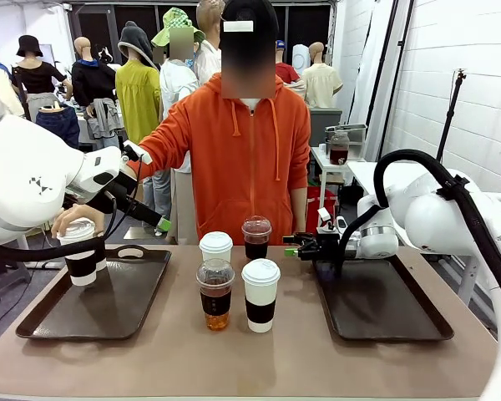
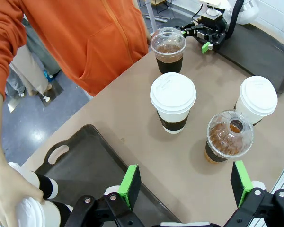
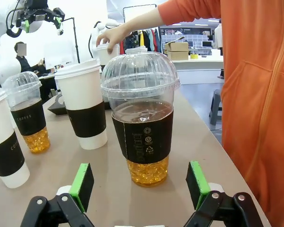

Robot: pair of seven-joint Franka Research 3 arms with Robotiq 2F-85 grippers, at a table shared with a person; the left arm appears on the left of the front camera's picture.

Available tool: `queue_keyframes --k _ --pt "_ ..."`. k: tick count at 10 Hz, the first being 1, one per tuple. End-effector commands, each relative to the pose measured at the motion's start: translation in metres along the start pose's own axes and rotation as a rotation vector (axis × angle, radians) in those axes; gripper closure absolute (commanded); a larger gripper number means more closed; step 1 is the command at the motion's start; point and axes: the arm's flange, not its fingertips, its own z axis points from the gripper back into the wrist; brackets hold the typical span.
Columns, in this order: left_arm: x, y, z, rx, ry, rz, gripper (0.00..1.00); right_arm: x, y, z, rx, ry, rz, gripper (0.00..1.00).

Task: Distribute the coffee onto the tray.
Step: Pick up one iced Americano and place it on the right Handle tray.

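At left tray [image 1: 108, 311]: person's hand [image 1: 75, 219] on paper cup [image 1: 81, 261] | left end effector [image 2: 184, 182] apart | right end effector [image 3: 140, 184] apart

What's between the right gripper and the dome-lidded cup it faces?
Bare tabletop separates the open right gripper from the dome-lidded cup; the right wrist view shows it.

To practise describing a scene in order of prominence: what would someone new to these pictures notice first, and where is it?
The person's hand rests on a white cup at the left tray's far corner. Mid-table stand four more cups, two white-lidded and two clear-domed. The right gripper, jaws open, faces the far clear cup by the right tray's far corner.
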Motion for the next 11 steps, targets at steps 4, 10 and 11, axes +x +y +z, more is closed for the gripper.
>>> queue_keyframes --k 4,10,11 --pt "-0.001 0.001 0.000 -0.006 -0.001 0.003 0.00 -0.007 -0.009 -0.019 -0.020 -0.013 -0.005 0.00" --pt "-0.001 0.001 0.000 -0.006 -0.001 0.003 0.00 0.000 -0.029 -0.046 0.000 -0.006 -0.011 0.00" --pt "-0.001 0.001 0.000 -0.006 -0.001 0.003 0.00 0.001 -0.031 -0.050 0.007 -0.006 -0.017 0.00"
